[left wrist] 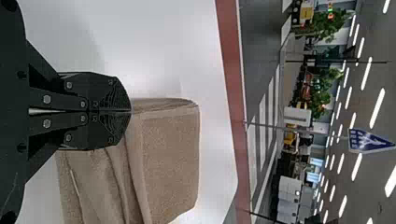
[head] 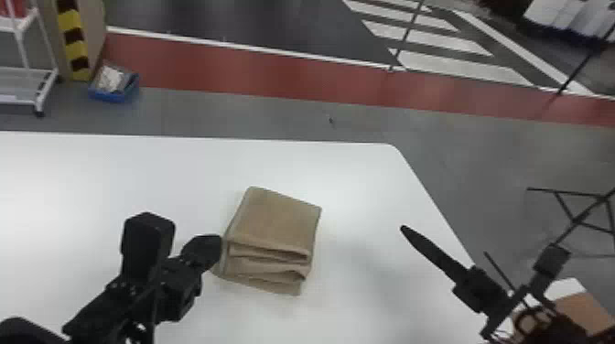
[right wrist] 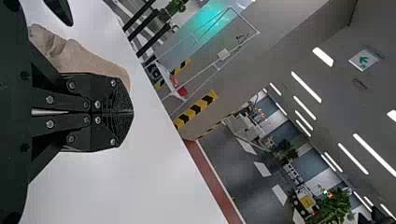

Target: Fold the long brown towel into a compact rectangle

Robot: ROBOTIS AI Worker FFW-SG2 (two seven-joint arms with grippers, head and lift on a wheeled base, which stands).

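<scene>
The long brown cloth towel (head: 277,219) lies on the white worktop (head: 91,178), folded into a compact, layered bundle. It sits clear of the far edge and well in from the slanting right edge, turned a little askew to both. A smooth panel covers its top towards the far edge; on the side facing the robot, the stacked folds show, slightly uneven, with the lowest layer jutting out beyond those above.

The left black end effector (head: 216,244) is at the towel's left side, its two fingers together and their tips right at the cloth; whether any fabric is pinched between them cannot be told. The right black end effector (head: 406,230) is over the worktop near its right edge, well apart from the towel, fingers together with nothing between them.

Beyond the worktop's far edge, towards its left, a blue box (head: 109,97) stands on the grey floor (head: 229,114) beside a white-framed trolley (head: 23,71).
</scene>
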